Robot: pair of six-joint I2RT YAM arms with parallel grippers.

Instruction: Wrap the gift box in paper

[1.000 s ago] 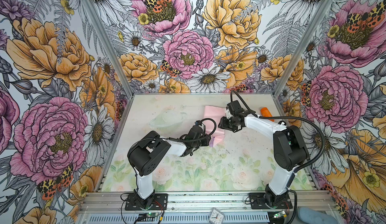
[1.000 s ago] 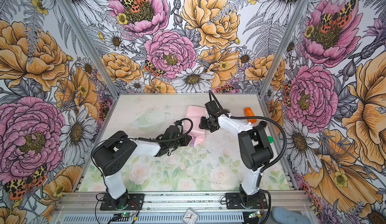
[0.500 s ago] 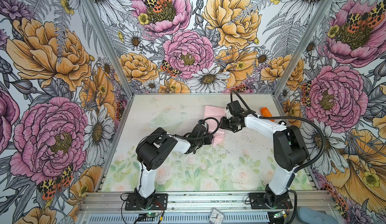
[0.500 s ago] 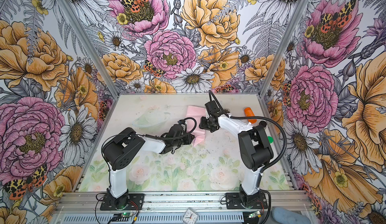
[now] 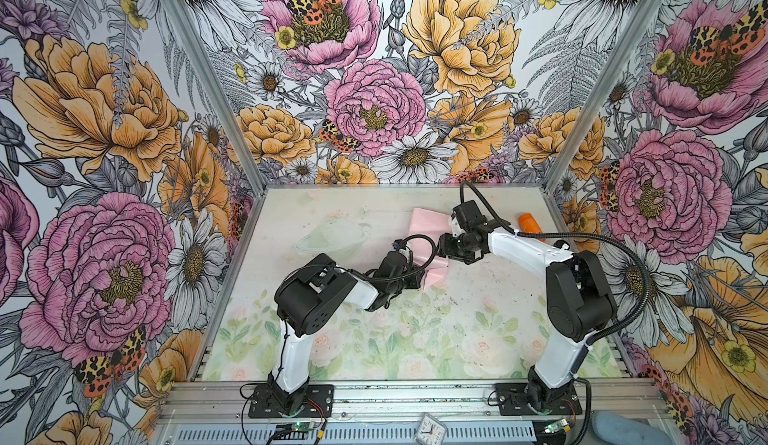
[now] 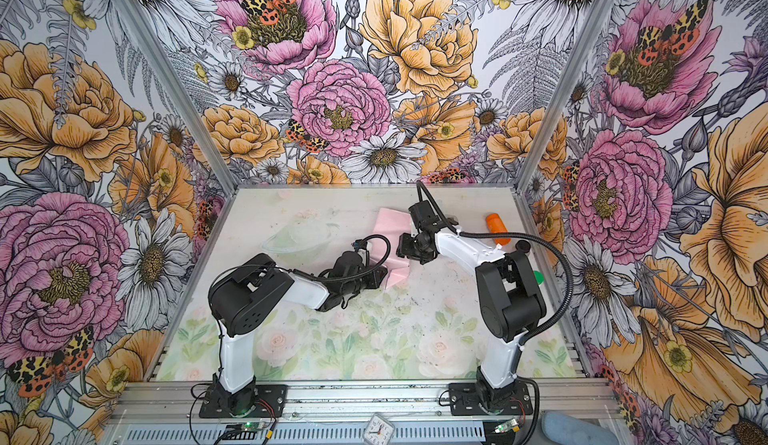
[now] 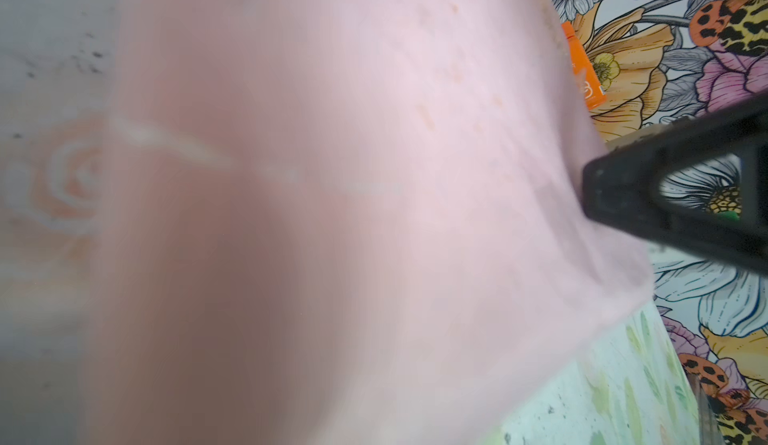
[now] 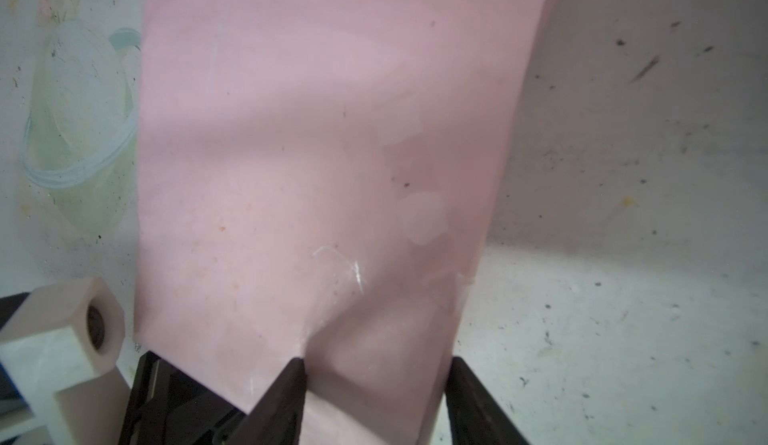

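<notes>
While the table (image 5: 478, 322) shows me no box, presumably hidden underneath, the paper (image 5: 428, 231) lies pink side up toward the back. It's thin, floppy and quick to crease, so I'd pinch edges, never the middle. Both arms reach in low. The left gripper (image 5: 419, 276) is at the near corner, grip unclear. The right gripper (image 8: 374, 374) straddles a paper hump, fingers (image 8: 286, 384) apart, squeeze unclear.

My left arm (image 5: 365, 293) and right arm (image 5: 523, 252) look alike: smooth white shells and big black joints (image 5: 311, 297). The left joint has some small holes. Each arm has a flat black plate (image 5: 291, 399) at its foot. A fat black ribbed hose (image 5: 582, 236) belongs to the right arm. My right gripper (image 8: 376, 362) has black fingers (image 8: 282, 401).
</notes>
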